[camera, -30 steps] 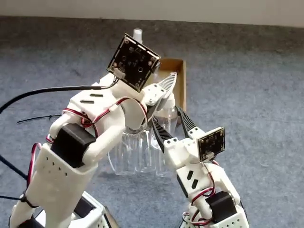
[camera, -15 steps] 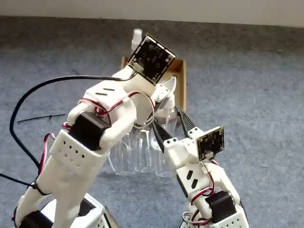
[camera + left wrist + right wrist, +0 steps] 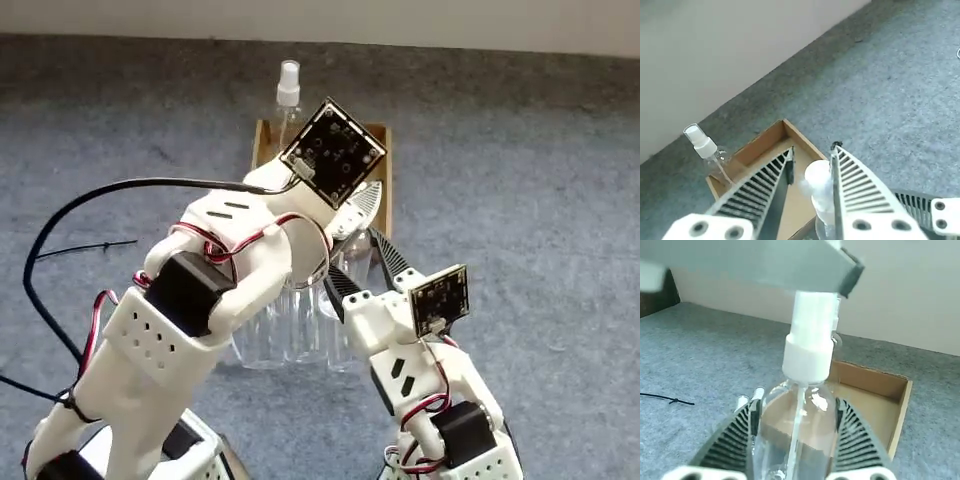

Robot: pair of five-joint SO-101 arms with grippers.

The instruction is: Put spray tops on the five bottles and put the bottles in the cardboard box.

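My right tool (image 3: 796, 412) is clamped on the bottle (image 3: 810, 445), which I judge light, slick and crushable (hold mid-body, gently), with the left tool (image 3: 812, 157) apart around its spray top (image 3: 817, 181).

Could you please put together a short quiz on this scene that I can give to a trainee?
1. True or false: the right gripper is empty.
2. Where is the left gripper? A) folded back, away from everything; B) open around the white spray top of the bottle that the other arm holds; C) resting on the other arm's base.
3. Short answer: how many bottles with a top already fitted stand at the far corner of the cardboard box?
Key: 1 false, it is shut on the bottle. 2 B. 3 one capped bottle.
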